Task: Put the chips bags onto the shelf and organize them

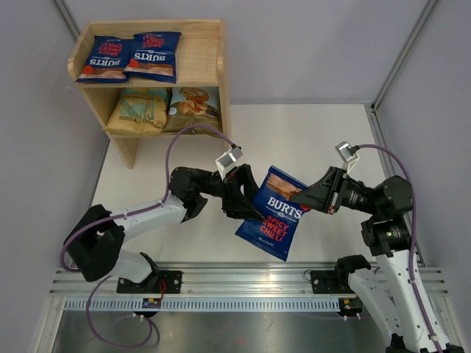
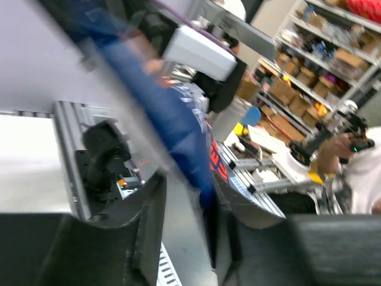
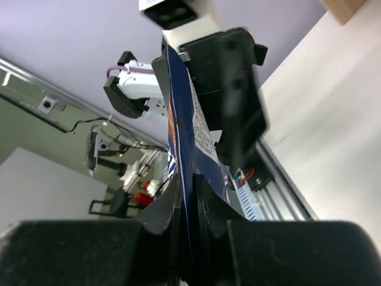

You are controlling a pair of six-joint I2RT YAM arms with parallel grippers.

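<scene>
Nearest the overhead camera, the aluminium rail (image 1: pixel 250 283) runs along the near edge of the worktop (image 1: pixel 316 147), with the left arm base (image 1: pixel 158 283) and the right arm base (image 1: pixel 331 282) bolted to it side by side.

Out from them, a dark-blue Burts bag (image 1: pixel 274 213) hangs tilted between the two arms, its printed face turned up and its blue upper left corner uppermost. The right end effector (image 1: pixel 303 198) has the upper right corner. In the right wrist view its fingers (image 3: pixel 205 199) are pressed together on the bag's thin edge (image 3: pixel 184 119), pinching the foil. The left end effector (image 1: pixel 246 202) is at the bag's left edge. The left wrist view is blurred, but it shows the left end effector (image 2: pixel 187 185) with its fingers (image 2: pixel 156 196) spread. The bag (image 2: pixel 178 131) passes between them, and a gap shows on one side of it.

At the far left corner stands the shelf (image 1: pixel 199 59), pale wood, well apart from the held bag. On its top tier two more Burts bags lie flat, side by side and slightly overlapping: the left Burts bag (image 1: pixel 105 59) and the right Burts bag (image 1: pixel 153 55). The right part of that tier is bare wood. On the lower tier the yellow-tan bag (image 1: pixel 137 110) sits to the left and the brown-gold bag (image 1: pixel 195 107) just beside it to the right, both leaning face out.

A purple cable (image 1: pixel 184 140) loops from the left arm up past the lower front of the shelf.
</scene>
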